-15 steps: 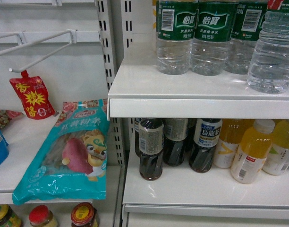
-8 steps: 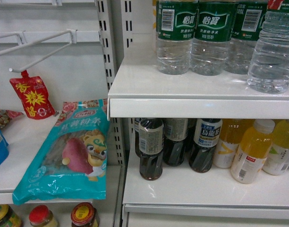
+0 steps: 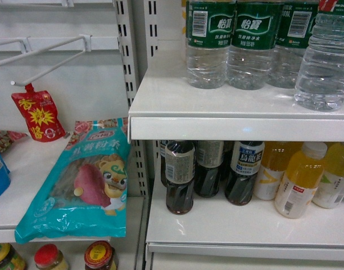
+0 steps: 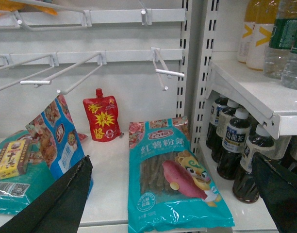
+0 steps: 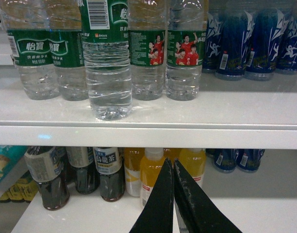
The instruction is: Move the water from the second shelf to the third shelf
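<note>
Head: neither arm is showing; water bottles [image 3: 206,45] are standing in a row on the upper shelf [image 3: 239,128], one bottle [image 3: 325,59] sitting nearer the edge at right; tea bottles [image 3: 179,175] and juice [image 3: 300,179] are crowding the shelf below; risk is a reach knocking a neighbour over, since the bottles are packed touching.

Left wrist: left claw [image 4: 173,194] is spread wide, empty, hanging over the noodle bag [image 4: 175,177]; water is well off to its upper right, only partly in frame.

Right wrist: right claw [image 5: 173,187] is pinched closed, holding nothing; front water bottle [image 5: 107,58] is standing above and left of it, a shelf level higher, apart; closed tips would be shoving it rather than gripping; probably the easiest pick.
</note>
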`<state>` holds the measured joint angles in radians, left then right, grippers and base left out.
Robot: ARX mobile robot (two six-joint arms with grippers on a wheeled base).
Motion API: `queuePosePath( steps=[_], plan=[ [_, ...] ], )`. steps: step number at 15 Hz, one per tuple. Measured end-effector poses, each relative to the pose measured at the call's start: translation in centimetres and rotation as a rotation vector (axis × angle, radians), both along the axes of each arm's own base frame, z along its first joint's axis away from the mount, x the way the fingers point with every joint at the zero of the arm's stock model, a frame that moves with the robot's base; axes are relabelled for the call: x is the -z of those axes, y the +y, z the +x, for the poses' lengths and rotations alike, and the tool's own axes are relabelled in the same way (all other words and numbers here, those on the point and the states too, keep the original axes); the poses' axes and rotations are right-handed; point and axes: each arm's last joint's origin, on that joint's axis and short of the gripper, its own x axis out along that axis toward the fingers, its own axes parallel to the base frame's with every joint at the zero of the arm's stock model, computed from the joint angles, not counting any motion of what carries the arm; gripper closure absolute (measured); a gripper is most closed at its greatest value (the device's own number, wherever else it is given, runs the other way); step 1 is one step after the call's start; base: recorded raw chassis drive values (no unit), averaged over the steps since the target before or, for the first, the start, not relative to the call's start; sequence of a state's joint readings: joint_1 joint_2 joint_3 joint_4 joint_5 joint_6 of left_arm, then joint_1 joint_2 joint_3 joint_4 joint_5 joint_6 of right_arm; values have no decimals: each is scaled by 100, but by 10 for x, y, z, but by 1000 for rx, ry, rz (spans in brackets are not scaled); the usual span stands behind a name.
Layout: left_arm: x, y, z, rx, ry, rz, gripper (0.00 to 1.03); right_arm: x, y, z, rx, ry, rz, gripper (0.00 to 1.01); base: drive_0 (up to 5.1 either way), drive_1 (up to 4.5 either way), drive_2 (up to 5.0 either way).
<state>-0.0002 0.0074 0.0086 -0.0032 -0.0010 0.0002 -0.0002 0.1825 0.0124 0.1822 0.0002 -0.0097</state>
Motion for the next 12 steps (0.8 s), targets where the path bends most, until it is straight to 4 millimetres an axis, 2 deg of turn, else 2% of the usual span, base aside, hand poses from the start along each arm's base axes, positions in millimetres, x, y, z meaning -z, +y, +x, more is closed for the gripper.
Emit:
queuePosePath(
  steps=[2, 3, 9, 12],
  plan=[
    [0, 0, 0, 0, 0, 0, 5, 6, 0, -9, 0, 49, 1, 99, 0, 0, 0],
    [0, 0, 0, 0, 0, 0, 5, 4, 0, -11, 0, 15, 2, 99, 0, 0, 0],
    [0, 0, 0, 0, 0, 0, 5, 3, 0, -12, 0, 6, 2, 99, 0, 0, 0],
    [0, 0, 0, 0, 0, 0, 5, 3, 0, -12, 0, 7, 2, 65, 0, 0, 0]
  ],
)
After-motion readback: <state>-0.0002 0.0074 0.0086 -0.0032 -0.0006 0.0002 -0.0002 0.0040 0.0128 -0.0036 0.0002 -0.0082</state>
